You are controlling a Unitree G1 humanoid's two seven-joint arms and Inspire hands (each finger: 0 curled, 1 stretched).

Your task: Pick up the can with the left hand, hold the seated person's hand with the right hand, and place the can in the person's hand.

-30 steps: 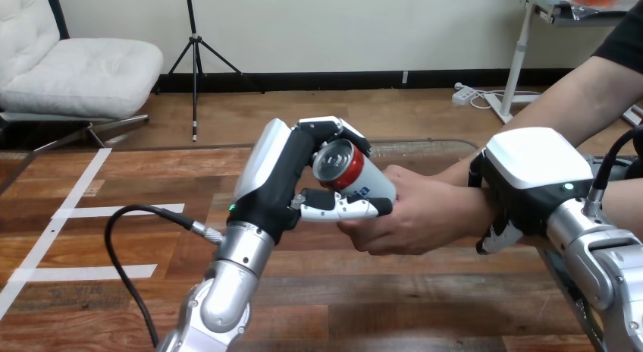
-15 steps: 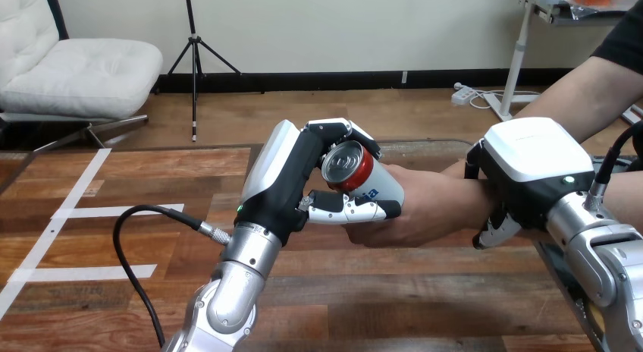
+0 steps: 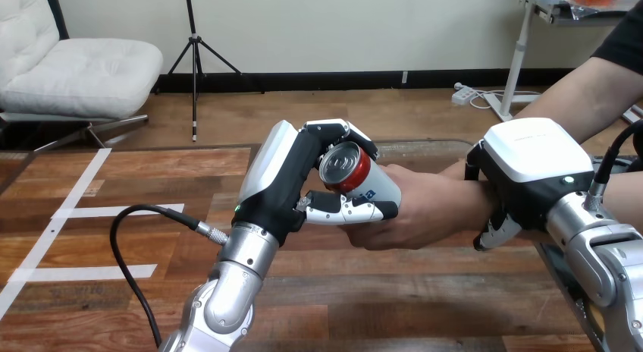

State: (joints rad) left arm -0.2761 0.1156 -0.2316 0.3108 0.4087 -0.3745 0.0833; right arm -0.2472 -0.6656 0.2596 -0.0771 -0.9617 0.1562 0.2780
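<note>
Item: left hand (image 3: 292, 177), centre of the frame, on a silver forearm that rose from the bottom edge, left of centre. Its white-shelled back faced the frame's left. Its fingers (image 3: 337, 128) curled over the upper side of the can, and its thumb (image 3: 345, 209) lay along the underside. The grip was closed on the can.

Item: can (image 3: 362, 181), just right of the left hand's palm, held clear above the table. It lay tilted on its side with the silver top turned toward the camera, a red band behind the top and a white body beyond that. Its far end rested in the person's hand.

Item: person's hand (image 3: 428, 212), right of centre, was cupped under and around the can's far end and touched the tip of the left hand's thumb. The person's forearm (image 3: 584, 94) ran off to the right edge.

Item: right hand (image 3: 534, 166), right part of the frame, on a silver forearm that entered from the lower right corner. Its white-shelled back sat over the person's wrist (image 3: 464, 196). One of its fingertips (image 3: 491, 232) showed hooked beneath the wrist's lower edge, so the hand was clasped round the wrist.

Item: table (image 3: 394, 299), dark wooden planks across the lower half of the frame, bore white tape strips (image 3: 114, 211) at the left.
</note>
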